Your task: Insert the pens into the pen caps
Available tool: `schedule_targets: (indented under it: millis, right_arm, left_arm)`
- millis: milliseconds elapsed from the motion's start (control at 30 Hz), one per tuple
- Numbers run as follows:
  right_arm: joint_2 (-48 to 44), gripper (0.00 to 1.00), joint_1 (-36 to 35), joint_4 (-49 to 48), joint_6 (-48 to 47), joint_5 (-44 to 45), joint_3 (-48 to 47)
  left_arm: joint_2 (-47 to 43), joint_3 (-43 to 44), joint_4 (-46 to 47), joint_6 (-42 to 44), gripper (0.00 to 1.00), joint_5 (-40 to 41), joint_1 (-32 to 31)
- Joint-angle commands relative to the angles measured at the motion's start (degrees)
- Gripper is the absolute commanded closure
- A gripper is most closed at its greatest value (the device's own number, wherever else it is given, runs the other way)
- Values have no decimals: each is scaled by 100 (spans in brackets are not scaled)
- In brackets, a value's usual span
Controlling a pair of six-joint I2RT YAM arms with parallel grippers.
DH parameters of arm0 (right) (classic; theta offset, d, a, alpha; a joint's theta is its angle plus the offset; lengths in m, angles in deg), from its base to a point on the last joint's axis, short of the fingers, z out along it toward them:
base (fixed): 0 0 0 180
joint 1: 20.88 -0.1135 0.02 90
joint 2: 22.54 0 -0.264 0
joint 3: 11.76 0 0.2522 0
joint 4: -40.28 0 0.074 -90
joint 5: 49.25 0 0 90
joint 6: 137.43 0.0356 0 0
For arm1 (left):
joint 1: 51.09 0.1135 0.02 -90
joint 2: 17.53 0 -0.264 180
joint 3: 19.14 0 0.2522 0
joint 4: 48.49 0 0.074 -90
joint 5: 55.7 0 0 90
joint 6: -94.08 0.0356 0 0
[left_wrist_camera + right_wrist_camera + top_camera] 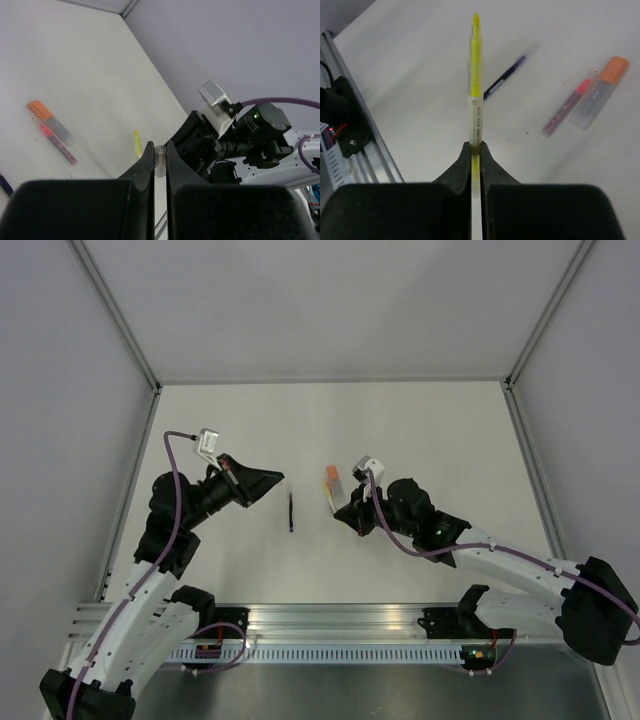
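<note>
My left gripper (pixel 160 146) is shut on a small clear pen cap (pixel 160 161), its open end facing away from the camera. My right gripper (pixel 476 145) is shut on a yellow pen (pixel 476 90), tip pointing away; that tip also shows in the left wrist view (pixel 136 143). In the top view the left gripper (pixel 278 478) and right gripper (pixel 345 511) face each other above mid-table. A dark pen (pixel 291 512) lies on the table between them. An orange-capped pen (pixel 597 95) and a pink-tipped pen (pixel 567 107) lie side by side beyond the right gripper.
The white table (pixel 420 430) is walled by grey panels at the back and sides. An aluminium rail (pixel 340 625) with both arm bases runs along the near edge. The dark pen also shows in the right wrist view (pixel 505 77).
</note>
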State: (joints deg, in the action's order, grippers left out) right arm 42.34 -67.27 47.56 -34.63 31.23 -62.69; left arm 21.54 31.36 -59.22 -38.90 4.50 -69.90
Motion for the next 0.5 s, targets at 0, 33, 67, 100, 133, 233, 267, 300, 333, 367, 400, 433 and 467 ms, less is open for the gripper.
schedule_targets:
  millis: [0,33,67,100,133,233,267,300,333,367,400,433,467]
  right_arm:
    - [-493,100,-701,-1556,1014,476,498]
    - [-546,100,-835,-1784,1032,573,561]
    - [-573,100,-958,-1882,1084,757,614]
    - [-556,100,-1134,-1944,1102,819,640]
    - [-538,100,-1205,-2023,1102,864,649]
    - [-398,100,-1381,-2321,1085,917,667]
    - [-363,100,-1407,-2401,1093,917,667]
    - [-275,100,-1425,-2445,1102,917,641]
    - [-240,100,-1434,-2498,1111,1047,623]
    - [-213,100,-1425,-2533,1120,1049,614]
    - [-178,100,-1443,-2603,1128,1031,623]
    - [-160,100,-1452,-2734,1120,1022,632]
    - [-151,100,-1452,-2762,1120,1031,623]
  left_arm:
    - [118,168,680,-35,98,-437,26]
    - [171,150,943,-17,98,-508,26]
    - [241,124,1050,35,98,-622,26]
    - [355,98,1155,44,98,-667,26]
    - [408,63,1287,36,98,-728,26]
    - [584,-17,1841,-26,98,-1036,26]
    - [602,-43,1998,-26,98,-1141,18]
    - [619,-34,2044,-17,98,-1168,18]
    - [611,-43,2070,9,98,-1203,18]
    - [593,-52,2157,44,98,-1273,18]
    - [584,-52,2150,70,98,-1274,18]
    - [541,-61,2149,97,98,-1274,26]
    - [532,-52,2141,132,98,-1274,18]
